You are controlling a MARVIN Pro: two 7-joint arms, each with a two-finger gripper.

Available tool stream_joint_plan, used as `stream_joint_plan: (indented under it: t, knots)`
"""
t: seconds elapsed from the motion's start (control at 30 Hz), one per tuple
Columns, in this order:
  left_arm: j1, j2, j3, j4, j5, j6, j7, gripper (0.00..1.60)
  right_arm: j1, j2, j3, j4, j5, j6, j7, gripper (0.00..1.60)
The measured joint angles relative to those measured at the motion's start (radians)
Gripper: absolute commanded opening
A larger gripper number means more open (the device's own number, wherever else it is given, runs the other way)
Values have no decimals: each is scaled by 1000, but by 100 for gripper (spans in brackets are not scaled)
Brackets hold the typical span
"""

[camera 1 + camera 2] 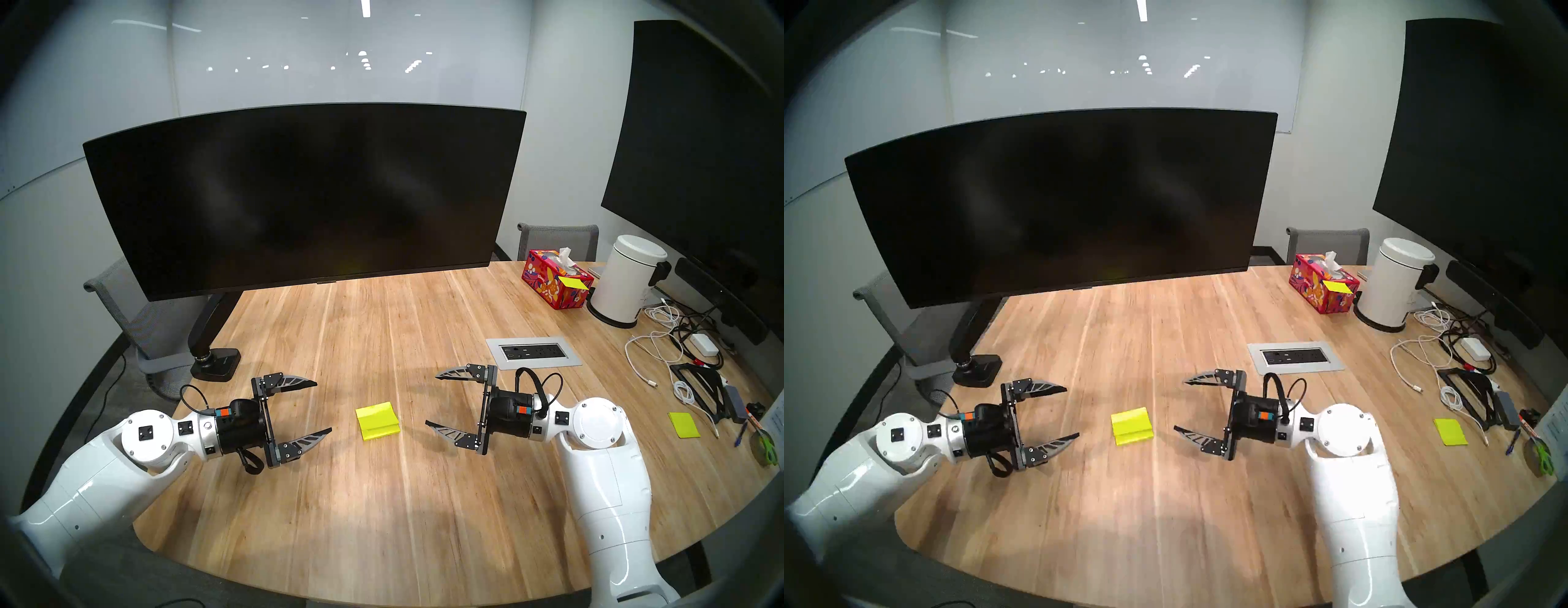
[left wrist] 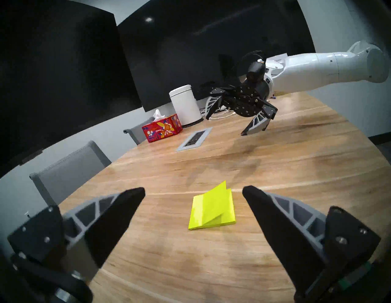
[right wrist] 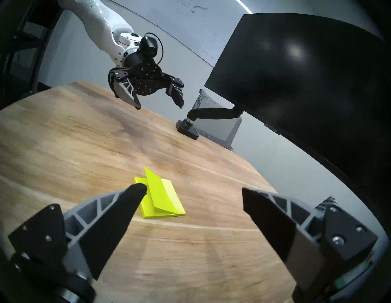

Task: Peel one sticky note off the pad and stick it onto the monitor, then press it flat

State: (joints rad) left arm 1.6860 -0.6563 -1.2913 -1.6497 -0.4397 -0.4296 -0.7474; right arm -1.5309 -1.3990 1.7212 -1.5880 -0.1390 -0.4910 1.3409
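Nothing of the job looked done yet: the pad (image 1: 378,422) lay on the counter (image 1: 382,509) between the two arms, its top note (image 2: 208,206) curled up along one edge but attached along the other, and the monitor (image 1: 305,199) behind it stood dark and bare. So the peeling, the sticking and the pressing flat were all left to do, as far as I could judge. The left gripper (image 1: 324,406) hung above the counter just beside the pad, pointing across toward it and nearly level, its jaws spread wide with nothing between them. The right gripper (image 1: 432,399) faced it from the other side, also close to level, jaws wide and empty too. Neither touched the pad. From the left wrist view the pad sat between the fingers (image 2: 118,215) and some way ahead of them; from the right wrist view one fingertip overlapped the pad's near corner, though it seemed to be above it and not on it. A loose note (image 1: 684,424) lay apart at the right, not involved
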Motion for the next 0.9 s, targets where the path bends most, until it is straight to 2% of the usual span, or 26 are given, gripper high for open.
stream_joint_plan:
  t: [0.3, 0.9]
  knots:
    - [-58, -15, 33, -2, 51, 60, -17, 160, -17, 1, 6, -17, 11, 5, 6, 160]
    - [-236, -54, 134, 43, 158, 170, -142, 160, -41, 1, 22, -36, 35, 3, 6, 160]
